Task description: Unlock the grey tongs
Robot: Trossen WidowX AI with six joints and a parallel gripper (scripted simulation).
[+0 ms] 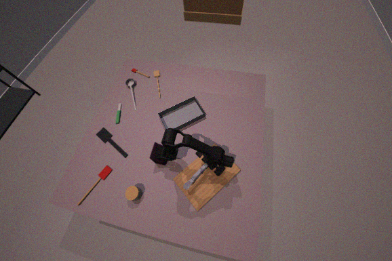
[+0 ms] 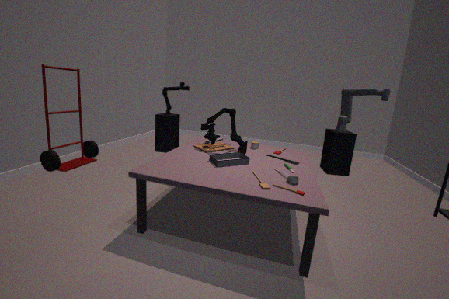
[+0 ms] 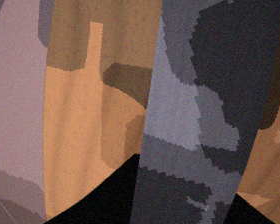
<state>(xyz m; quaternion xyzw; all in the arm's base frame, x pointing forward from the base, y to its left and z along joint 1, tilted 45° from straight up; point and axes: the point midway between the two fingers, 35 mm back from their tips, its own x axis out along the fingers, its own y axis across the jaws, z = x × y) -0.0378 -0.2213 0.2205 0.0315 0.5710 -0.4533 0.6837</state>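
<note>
Over the wooden board: tool clamped on grey tongs

Above the rectangular brown wooden board (image 1: 203,195) (image 3: 71,140), the black tool (image 1: 211,167) (image 2: 212,143) is closed around the long grey metal tongs (image 1: 195,177) (image 3: 176,115). Top view: tongs run diagonally over the board, one end under the arm, the other near the board's left side. Can't tell whether they touch the wood, or whether the lock is free.

Wrist view: tongs fill the middle right of the picture, board behind them, part of the pink bench (image 1: 237,102) (image 2: 233,179) (image 3: 16,100) at the left.

Dark rectangular roasting tin (image 1: 200,123) (image 2: 229,160) sits on the bench near the board, just beside the black six-joint arm (image 1: 203,146) (image 2: 233,123). No tongs across it.

Rest of bench, top view: round tan-topped pot (image 1: 131,192) (image 2: 254,145) to the left of the board, well apart from it. Along the left side lie a red-headed spatula with wooden handle (image 1: 105,172), a black spatula (image 1: 104,135), a green-handled knife (image 1: 118,116) and a grey ladle (image 1: 133,95). Near the far edge: small red-headed brush (image 1: 142,73) and flat wooden turner (image 1: 157,74).
</note>
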